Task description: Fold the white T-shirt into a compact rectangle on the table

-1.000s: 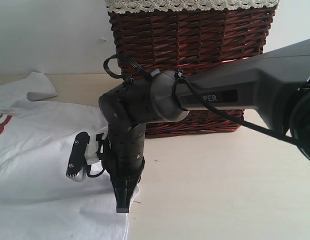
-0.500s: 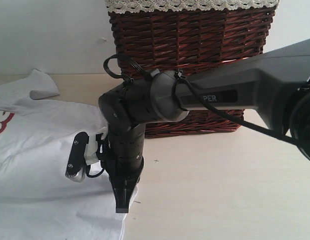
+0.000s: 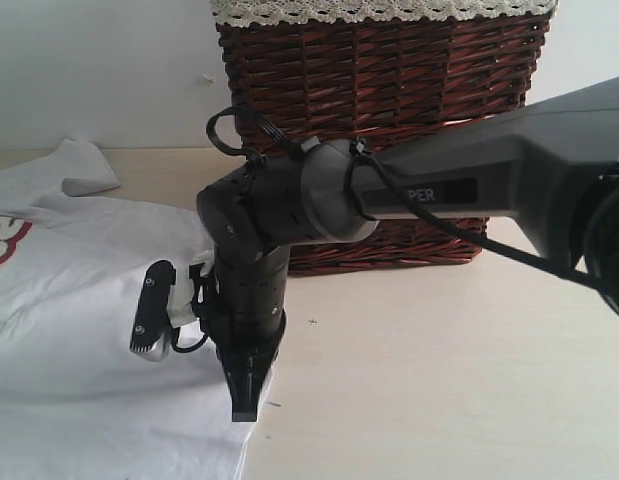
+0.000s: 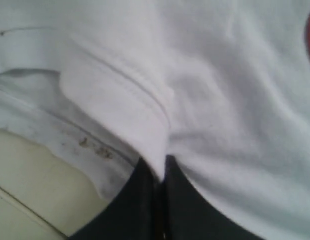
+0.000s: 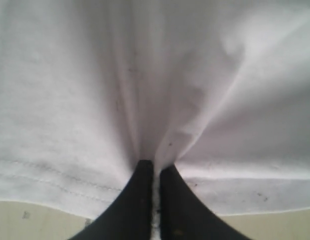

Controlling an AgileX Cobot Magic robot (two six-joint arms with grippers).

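On my exterior feed the white T-shirt point(image 3: 79, 310) lay spread over the left part of the table point(image 3: 439, 380). Its right edge ended at the right gripper point(image 3: 245, 405), which pointed straight down at that edge on the near side. The right wrist feed showed the two black fingers point(image 5: 139, 200) pressed together with a pleat of the shirt's cloth pinched between them, just inside the stitched hem, and creases fanned away from the pinch. The left gripper point(image 4: 156, 167) was outside the exterior picture. On its own wrist feed its jaws were clamped too, holding a folded, stitched edge of the shirt that rose in a ridge from the tips, with pale table showing beside the cloth. Part of the red-outlined lettering point(image 3: 1, 245) showed at the far left of the scene, and a sleeve point(image 3: 84, 165) lay on the far side, close to the wall point(image 3: 89, 70). The brown wicker basket point(image 3: 389, 100) with its lace trim point(image 3: 379, 10) stood on the far side of the table behind the right arm point(image 3: 469, 175), apart from the shirt.
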